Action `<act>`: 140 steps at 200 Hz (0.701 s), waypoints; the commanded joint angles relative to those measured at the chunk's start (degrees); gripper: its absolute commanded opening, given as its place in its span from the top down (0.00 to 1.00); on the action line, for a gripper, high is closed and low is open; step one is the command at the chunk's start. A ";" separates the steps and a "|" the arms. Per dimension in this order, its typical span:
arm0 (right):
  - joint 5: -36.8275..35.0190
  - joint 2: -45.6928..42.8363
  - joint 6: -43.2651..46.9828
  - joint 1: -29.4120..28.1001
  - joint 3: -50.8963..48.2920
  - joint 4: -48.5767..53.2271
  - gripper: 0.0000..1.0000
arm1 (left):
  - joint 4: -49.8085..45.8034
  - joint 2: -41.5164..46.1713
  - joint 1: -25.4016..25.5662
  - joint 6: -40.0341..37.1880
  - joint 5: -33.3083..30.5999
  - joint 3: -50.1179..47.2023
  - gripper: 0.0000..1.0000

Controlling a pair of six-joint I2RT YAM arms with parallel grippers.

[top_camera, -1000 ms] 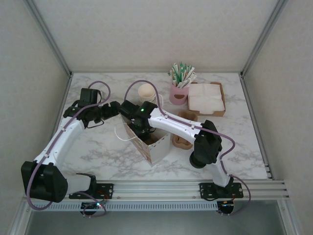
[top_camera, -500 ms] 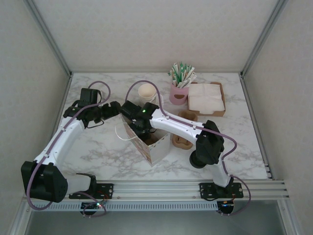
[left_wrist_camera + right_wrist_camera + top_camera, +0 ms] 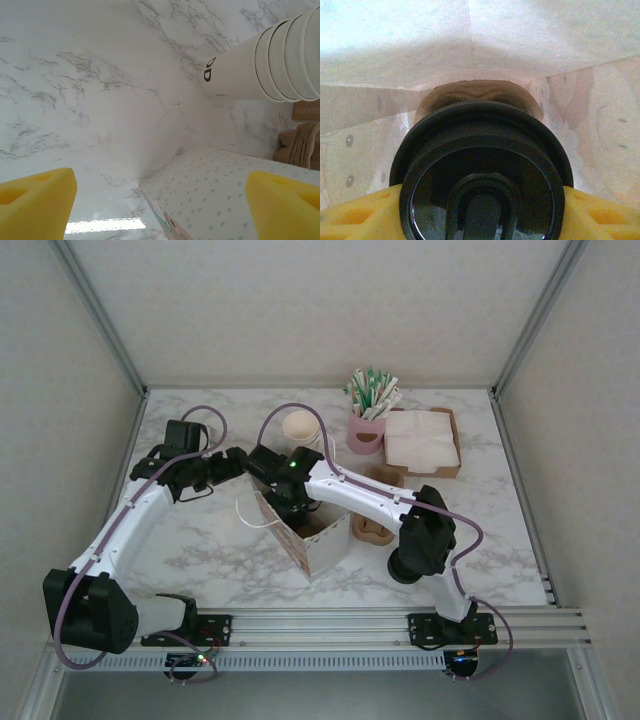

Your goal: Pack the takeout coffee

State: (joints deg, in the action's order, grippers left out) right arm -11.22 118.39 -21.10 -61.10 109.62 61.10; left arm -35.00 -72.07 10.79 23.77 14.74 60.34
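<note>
Black-lidded takeout coffee (image 3: 481, 167) sits inside the paper bag (image 3: 320, 545), centre frame, gripped by the half-spread right gripper (image 3: 480, 216), left gripper (image 3: 160, 200) spread wide and empty; snagging the bag wall on withdrawal could tip it.

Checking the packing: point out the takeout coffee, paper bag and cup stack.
takeout coffee (image 3: 482, 167), right wrist, lid top.
paper bag (image 3: 328, 543), top external, near wall.
cup stack (image 3: 235, 70), left wrist, outer cup's side.
</note>
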 commanded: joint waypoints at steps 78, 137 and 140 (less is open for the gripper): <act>0.42 -0.03 -1.01 0.07 5.46 6.64 0.19 | -1.03 0.09 0.65 -0.65 0.36 1.78 0.13; -0.03 -0.68 -1.02 0.03 7.61 7.58 0.18 | -1.05 0.09 0.73 -0.61 0.21 1.80 0.13; -0.03 -0.67 -0.97 0.02 7.66 7.62 0.17 | -1.10 0.09 0.71 -0.59 0.20 1.85 0.13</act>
State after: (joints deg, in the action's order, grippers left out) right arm -10.66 118.61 -21.67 -61.10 114.98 67.13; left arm -35.03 -72.07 10.85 23.77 14.74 60.34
